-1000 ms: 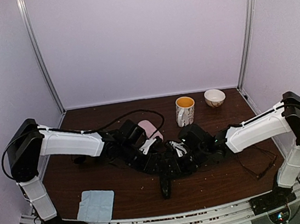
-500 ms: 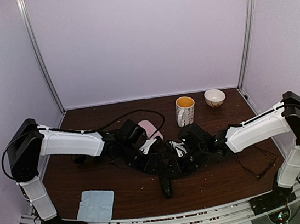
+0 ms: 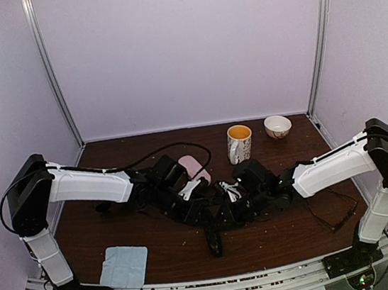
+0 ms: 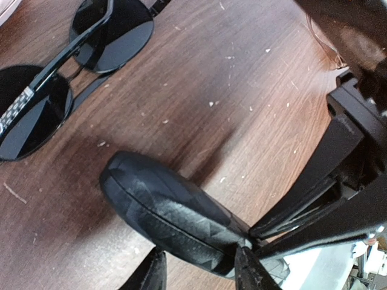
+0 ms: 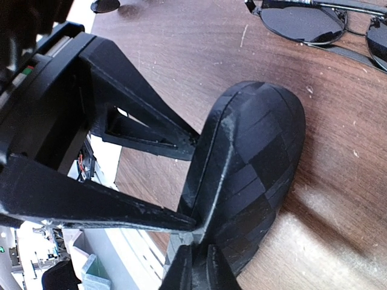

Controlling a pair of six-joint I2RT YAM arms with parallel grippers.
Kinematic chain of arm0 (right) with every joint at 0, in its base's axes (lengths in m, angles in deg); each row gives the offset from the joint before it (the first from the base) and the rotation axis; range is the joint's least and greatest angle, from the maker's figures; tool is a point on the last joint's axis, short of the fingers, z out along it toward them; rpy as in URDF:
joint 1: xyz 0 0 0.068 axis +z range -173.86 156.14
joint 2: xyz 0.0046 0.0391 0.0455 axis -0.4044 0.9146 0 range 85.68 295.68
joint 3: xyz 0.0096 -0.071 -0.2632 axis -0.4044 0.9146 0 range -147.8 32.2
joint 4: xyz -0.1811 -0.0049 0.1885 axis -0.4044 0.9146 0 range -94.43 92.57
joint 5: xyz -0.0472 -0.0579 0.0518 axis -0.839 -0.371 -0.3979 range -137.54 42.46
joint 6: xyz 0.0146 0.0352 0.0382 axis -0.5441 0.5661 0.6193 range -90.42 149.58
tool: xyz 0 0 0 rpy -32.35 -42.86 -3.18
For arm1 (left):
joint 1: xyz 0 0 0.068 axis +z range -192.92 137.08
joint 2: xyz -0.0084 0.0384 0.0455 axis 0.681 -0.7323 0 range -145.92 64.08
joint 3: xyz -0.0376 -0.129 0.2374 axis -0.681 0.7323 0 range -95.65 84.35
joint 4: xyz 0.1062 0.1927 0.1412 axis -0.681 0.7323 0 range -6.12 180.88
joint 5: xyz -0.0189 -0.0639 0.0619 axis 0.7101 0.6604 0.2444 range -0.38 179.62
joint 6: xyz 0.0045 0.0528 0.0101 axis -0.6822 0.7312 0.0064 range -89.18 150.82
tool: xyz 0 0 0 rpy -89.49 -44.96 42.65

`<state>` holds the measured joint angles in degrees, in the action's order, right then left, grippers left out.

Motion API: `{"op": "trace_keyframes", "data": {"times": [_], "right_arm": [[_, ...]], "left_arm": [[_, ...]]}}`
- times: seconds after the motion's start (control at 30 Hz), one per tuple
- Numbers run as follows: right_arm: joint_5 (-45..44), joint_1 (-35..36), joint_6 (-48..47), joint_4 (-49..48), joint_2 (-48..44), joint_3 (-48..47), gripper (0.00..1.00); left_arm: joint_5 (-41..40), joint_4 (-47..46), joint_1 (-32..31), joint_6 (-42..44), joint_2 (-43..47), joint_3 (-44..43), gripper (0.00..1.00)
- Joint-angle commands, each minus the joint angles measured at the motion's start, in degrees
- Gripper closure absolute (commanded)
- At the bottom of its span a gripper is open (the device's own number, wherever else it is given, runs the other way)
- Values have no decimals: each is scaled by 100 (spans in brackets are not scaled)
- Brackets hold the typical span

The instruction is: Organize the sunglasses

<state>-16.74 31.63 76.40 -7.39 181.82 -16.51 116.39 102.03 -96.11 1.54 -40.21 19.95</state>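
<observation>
Case gripped by both hands, sunglasses loose on the worktop

From overhead you can see little at the centre. Both arms meet over the black case, and only its near end shows below them. Your left hand is closed on one end of that case, with a finger on each side. Your right hand has its fingers pinched almost together on the same end, at the seam. The bottom edge of its own view cuts off the contact itself.

The dark-lensed sunglasses lie on the brown worktop near the case, not touching it. They have a thin black frame, rounded dark lenses and a double bar across the bridge, and a pale checkered strip shows on the frame. Both wrist views crop them at the edge, so you never get the whole pair. Overhead you cannot pick them out among the arms.

A second, thin black-framed pair lies on the worktop near the right arm, well apart from both hands. Its lenses are hard to make out against the wood.
</observation>
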Motion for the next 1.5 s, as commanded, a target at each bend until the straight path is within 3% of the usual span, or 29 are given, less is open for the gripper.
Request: {"op": "trace_keyframes", "data": {"times": [0.0, 0.37, 1.47], "right_arm": [[-250, -16, -24, 134, 322, 200, 93], [-407, -125, 180, 64, 253, 454, 100], [-708, -327, 449, 110, 221, 852, 100]], "left_arm": [[-142, -101, -51, 77, 103, 228, 59], [-230, -168, -56, 146, 145, 516, 60], [-465, -237, -51, 128, 615, 1064, 65]]}}
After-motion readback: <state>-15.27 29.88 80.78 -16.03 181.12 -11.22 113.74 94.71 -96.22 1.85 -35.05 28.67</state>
